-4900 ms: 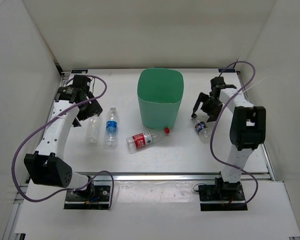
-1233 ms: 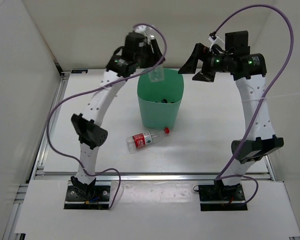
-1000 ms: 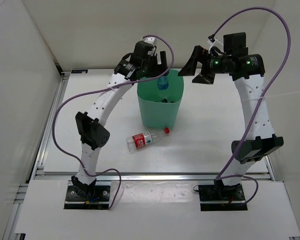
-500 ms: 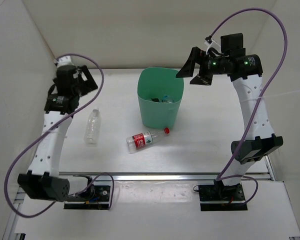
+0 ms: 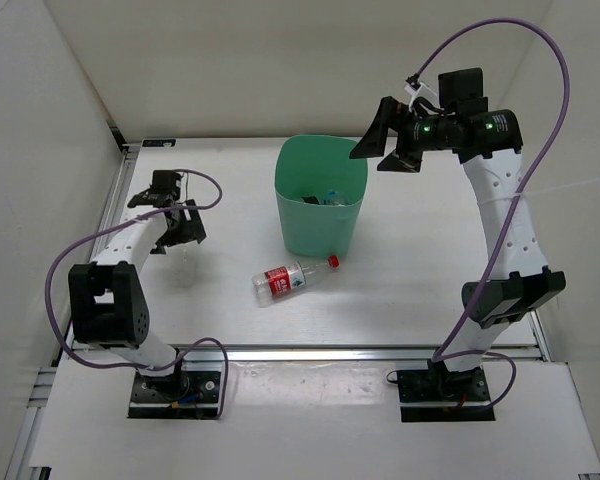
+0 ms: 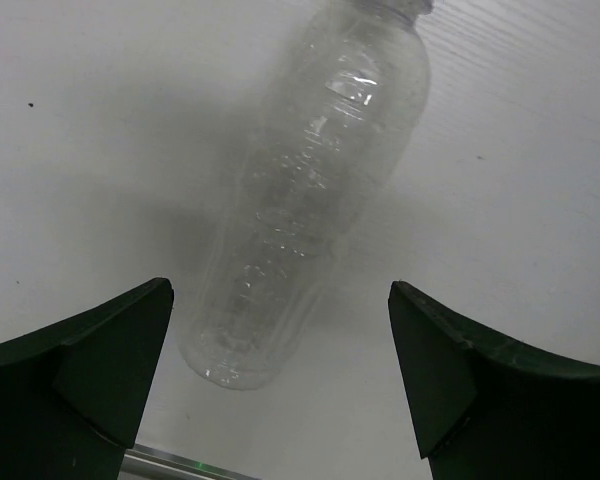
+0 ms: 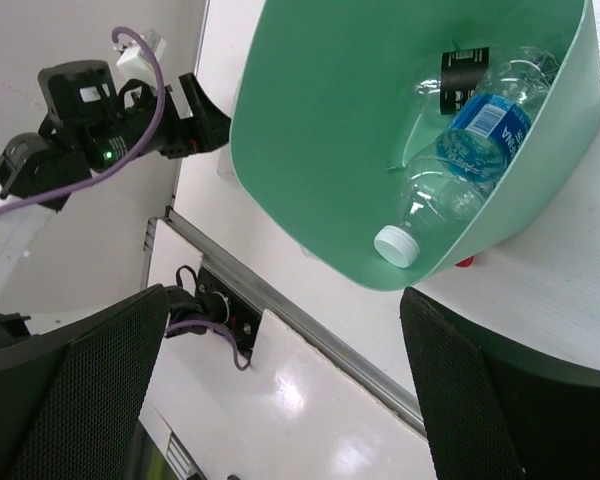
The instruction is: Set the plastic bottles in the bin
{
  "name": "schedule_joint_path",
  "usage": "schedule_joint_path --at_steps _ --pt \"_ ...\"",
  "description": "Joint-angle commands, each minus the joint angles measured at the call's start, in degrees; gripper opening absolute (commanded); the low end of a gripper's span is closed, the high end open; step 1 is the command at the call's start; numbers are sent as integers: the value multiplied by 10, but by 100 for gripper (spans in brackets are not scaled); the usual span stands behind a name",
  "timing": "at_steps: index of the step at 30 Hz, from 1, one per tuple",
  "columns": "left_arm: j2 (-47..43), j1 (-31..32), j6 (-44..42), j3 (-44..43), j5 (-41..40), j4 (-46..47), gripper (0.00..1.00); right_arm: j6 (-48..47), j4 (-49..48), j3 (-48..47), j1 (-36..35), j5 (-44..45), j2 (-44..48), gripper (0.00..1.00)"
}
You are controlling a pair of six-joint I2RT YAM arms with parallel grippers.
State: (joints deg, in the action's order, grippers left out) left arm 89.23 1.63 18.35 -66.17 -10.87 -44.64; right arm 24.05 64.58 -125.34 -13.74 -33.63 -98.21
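Observation:
The green bin (image 5: 315, 225) stands at the table's middle back. In the right wrist view a blue-labelled bottle (image 7: 480, 140) and a dark-labelled bottle (image 7: 468, 70) lie inside the bin (image 7: 330, 130). A red-labelled bottle with a red cap (image 5: 292, 279) lies on the table in front of the bin. My left gripper (image 5: 172, 226) is low at the left, open, straddling a clear unlabelled bottle (image 6: 310, 200) that lies flat; my left gripper (image 6: 280, 350) does not touch it. My right gripper (image 5: 382, 143) hangs open and empty above the bin's right rim.
White walls close in the table on the left, back and right. A metal rail (image 5: 310, 352) runs along the near edge. The left arm (image 7: 100, 130) shows in the right wrist view beyond the bin.
My left arm dropped the blue-labelled bottle in the bin, swung back left and came down over the unlabelled bottle. My right arm has moved up and over to the bin.

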Motion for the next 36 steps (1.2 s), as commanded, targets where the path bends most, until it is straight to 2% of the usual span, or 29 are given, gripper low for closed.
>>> schedule_joint_path --at_steps 1,8,11,12,15,18,19,20,21,22,23,25,26,27,28,30,36 --pt "23 -13 -17 -8 -2 4 100 -17 -7 4 -1 -14 10 100" --pt "92 -25 -11 -8 48 32 93 -17 -7 10 -1 -24 10 100" --pt "110 -30 -6 -35 76 32 72 -17 -7 10 -1 -24 10 100" --pt "104 -30 3 -43 88 32 62 -17 -7 10 -1 -24 10 100" --pt "74 -23 50 -93 100 11 58 -17 -7 15 -1 -18 10 100" --pt "31 15 90 -185 82 -9 56 -17 -7 20 -1 -18 10 100" --pt "25 49 98 -219 58 -18 56 -17 -7 20 -1 -18 10 100" --pt "25 66 105 -296 58 -25 56 -17 -7 26 -1 -18 10 100" --pt "25 81 113 -335 58 -25 56 -17 -7 26 -1 -18 10 100" --pt "33 110 114 -375 58 -25 56 -17 -12 26 -6 -18 4 100" --pt "51 125 114 -454 58 -25 56 -17 -12 26 -6 -18 4 100" --pt "81 163 119 -537 58 -39 59 -11 -18 20 -6 -24 -1 100" --pt "102 173 119 -579 81 -47 59 -11 -18 20 -11 -24 -1 100" --pt "144 182 124 -657 93 -56 59 -6 -18 11 -11 -24 -8 100" --pt "166 194 124 -687 104 -62 59 -6 -18 -1 -17 -24 -14 100" --pt "205 229 124 -728 120 -62 59 -6 -18 -9 -17 -24 -20 100" --pt "230 308 117 -728 158 -44 62 -6 -18 -1 -17 3 0 100"
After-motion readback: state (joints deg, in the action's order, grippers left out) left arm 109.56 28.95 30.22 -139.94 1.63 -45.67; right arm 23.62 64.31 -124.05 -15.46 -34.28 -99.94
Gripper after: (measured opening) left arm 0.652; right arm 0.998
